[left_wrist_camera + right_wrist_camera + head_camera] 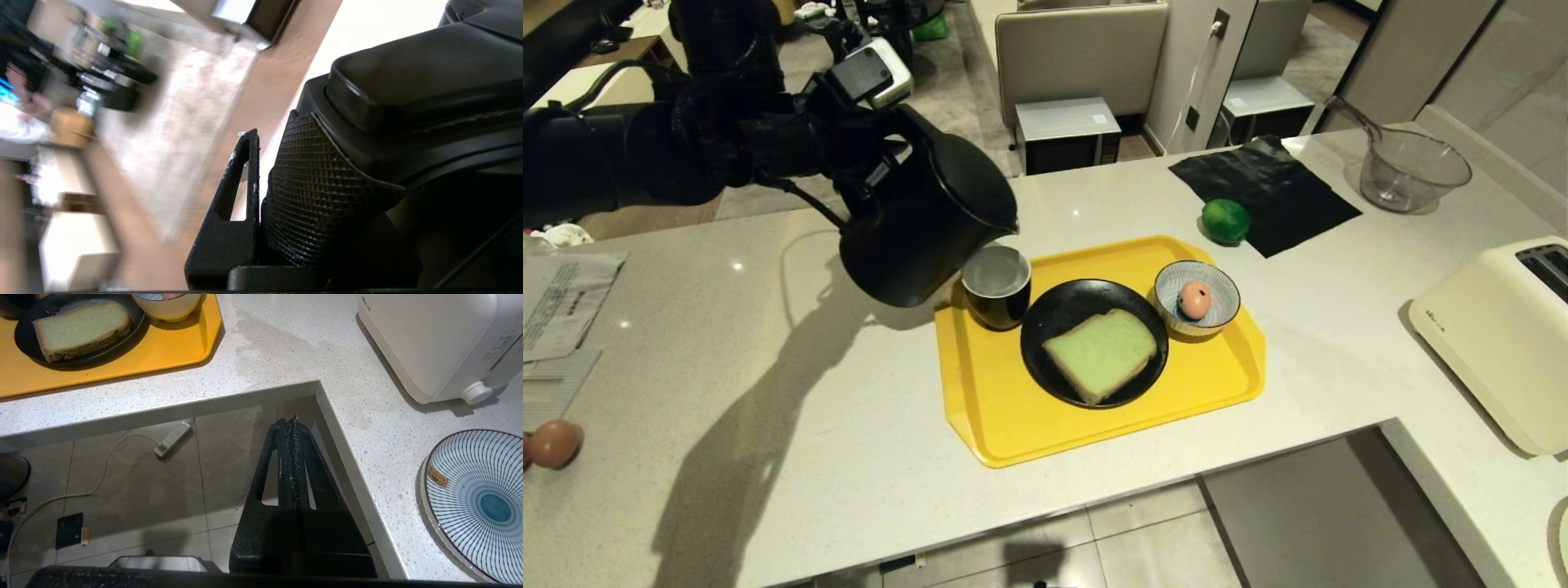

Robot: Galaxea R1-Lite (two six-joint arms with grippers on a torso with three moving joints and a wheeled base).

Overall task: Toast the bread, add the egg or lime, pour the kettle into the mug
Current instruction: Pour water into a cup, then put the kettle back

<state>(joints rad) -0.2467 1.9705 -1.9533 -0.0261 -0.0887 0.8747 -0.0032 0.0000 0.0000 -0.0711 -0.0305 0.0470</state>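
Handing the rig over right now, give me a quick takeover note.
Left end effector: shut on the kettle handle, kettle tilted with spout over the mug on the yellow tray.
Right end effector: shut, empty, parked over the floor beside the counter.
Done: bread on the black plate, egg in the striped bowl.
Lime sits unused by the black mat.
Left: finish the pour, set the kettle down.

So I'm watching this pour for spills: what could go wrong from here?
The kettle hangs tilted from the left gripper, its spout just at the mug rim, so water may miss onto the yellow tray. The grip is on the handle alone, so the kettle could swing. The bread sits close enough to be splashed.
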